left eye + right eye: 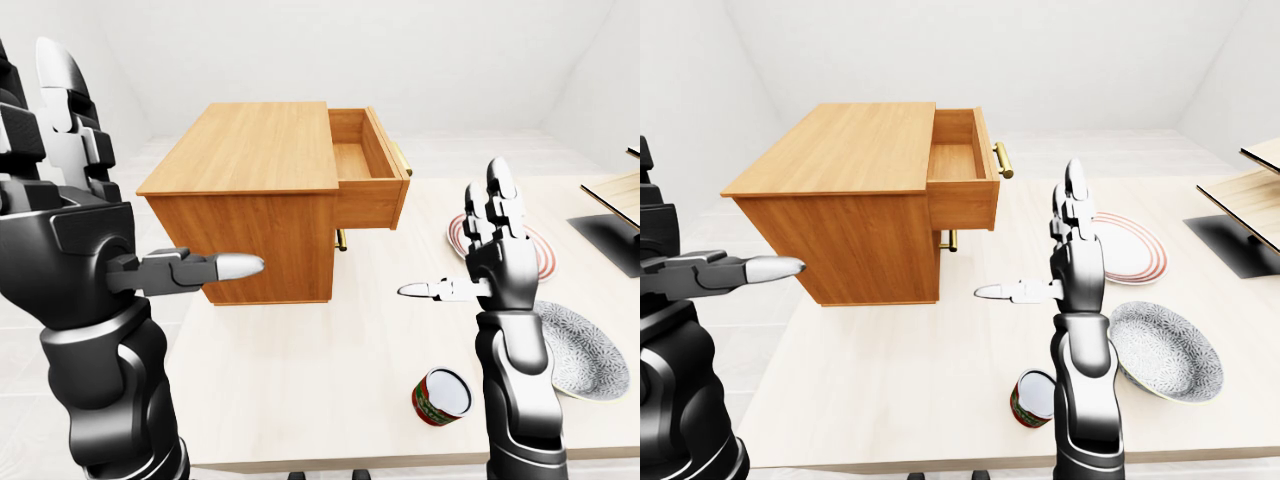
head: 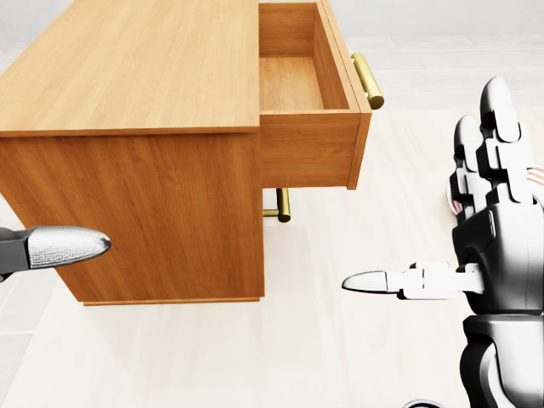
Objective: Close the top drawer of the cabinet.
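A wooden cabinet (image 1: 250,190) stands on the pale table (image 1: 330,370). Its top drawer (image 1: 368,165) is pulled out to the right, empty, with a brass handle (image 2: 367,80) on its front. A second brass handle (image 2: 282,206) shows below it. My left hand (image 1: 150,200) is raised and open at the left, level with the cabinet's near face. My right hand (image 1: 470,255) is open, fingers upright and thumb pointing left, right of the cabinet and lower than the drawer front, touching nothing.
A red-rimmed plate (image 1: 1135,248) lies right of the drawer. A grey patterned bowl (image 1: 1165,350) and a tin can (image 1: 441,396) standing upright are near the table's bottom edge. A dark stand (image 1: 612,235) with wooden boards sits at the far right.
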{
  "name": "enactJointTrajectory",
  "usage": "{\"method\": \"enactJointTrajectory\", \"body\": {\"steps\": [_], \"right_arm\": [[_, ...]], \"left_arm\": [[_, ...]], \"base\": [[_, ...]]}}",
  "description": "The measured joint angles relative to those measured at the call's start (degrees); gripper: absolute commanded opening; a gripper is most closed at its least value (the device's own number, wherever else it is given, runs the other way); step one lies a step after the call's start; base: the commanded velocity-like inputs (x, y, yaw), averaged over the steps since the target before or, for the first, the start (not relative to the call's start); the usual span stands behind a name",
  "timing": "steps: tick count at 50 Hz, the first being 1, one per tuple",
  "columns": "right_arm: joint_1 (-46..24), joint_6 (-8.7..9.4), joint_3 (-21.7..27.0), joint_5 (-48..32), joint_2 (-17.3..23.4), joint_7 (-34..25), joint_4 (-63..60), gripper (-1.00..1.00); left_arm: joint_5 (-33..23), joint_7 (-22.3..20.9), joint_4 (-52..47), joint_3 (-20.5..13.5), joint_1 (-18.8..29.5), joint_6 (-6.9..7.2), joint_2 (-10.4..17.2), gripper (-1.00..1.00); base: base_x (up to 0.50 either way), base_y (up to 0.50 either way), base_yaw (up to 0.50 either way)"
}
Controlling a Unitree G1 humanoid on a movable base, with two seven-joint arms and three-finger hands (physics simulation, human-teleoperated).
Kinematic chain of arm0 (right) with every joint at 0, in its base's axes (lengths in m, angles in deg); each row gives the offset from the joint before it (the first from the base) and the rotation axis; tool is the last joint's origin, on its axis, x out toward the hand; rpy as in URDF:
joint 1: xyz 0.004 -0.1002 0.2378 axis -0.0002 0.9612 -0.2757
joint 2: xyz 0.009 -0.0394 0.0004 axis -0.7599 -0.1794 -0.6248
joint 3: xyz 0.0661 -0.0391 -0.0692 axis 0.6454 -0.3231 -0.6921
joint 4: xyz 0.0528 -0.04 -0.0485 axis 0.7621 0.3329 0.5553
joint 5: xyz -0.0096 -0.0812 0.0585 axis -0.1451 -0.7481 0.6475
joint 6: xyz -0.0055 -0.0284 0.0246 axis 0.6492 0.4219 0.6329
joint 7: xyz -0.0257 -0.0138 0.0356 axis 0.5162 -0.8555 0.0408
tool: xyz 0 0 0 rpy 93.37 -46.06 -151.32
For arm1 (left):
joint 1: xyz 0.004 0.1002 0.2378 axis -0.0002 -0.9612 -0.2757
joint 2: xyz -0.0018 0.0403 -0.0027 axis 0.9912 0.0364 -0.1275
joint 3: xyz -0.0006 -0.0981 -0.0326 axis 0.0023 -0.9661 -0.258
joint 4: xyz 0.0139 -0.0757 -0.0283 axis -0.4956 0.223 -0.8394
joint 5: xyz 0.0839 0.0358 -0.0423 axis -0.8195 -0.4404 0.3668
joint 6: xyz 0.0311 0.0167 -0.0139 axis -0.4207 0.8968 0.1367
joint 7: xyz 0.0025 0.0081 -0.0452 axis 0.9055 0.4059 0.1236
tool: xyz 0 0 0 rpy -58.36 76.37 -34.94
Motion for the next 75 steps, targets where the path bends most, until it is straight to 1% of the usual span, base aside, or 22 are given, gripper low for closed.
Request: {"method": "enactJointTrajectory", "body": {"steps": [23,38,56,68,75], "right_arm": [[-0.7,0.0,1.2,1.2,-0.1,1.1,-1.9,1.0],[-3.3,0.0,0.8,1.4,0.2,2.0,4.7,1.0],[-9.0,0.0,-1.3,1.7,0.5,3.6,15.4,1.0],[-13.2,0.0,-3.3,1.5,0.2,4.2,19.5,1.0],[-14.4,0.0,-5.3,0.4,-0.5,3.9,19.4,1.0]], "left_arm": [[0.0,-0.2,-0.1,0.0,-0.1,0.0,-0.1,1.0],[-0.2,-0.3,0.1,0.1,-0.2,0.0,-0.1,1.0],[-0.8,-0.6,0.6,0.5,-0.4,0.0,-0.3,1.0],[-1.2,-0.9,0.9,0.6,-0.5,0.0,-0.4,1.0],[-1.3,-1.0,0.8,0.7,-0.5,0.0,-0.5,1.0]], "base": [[0.0,0.0,0.0],[0.0,0.0,0.0],[0.0,0.0,0.0],[0.0,0.0,0.0],[0.0,0.0,0.0]]}}
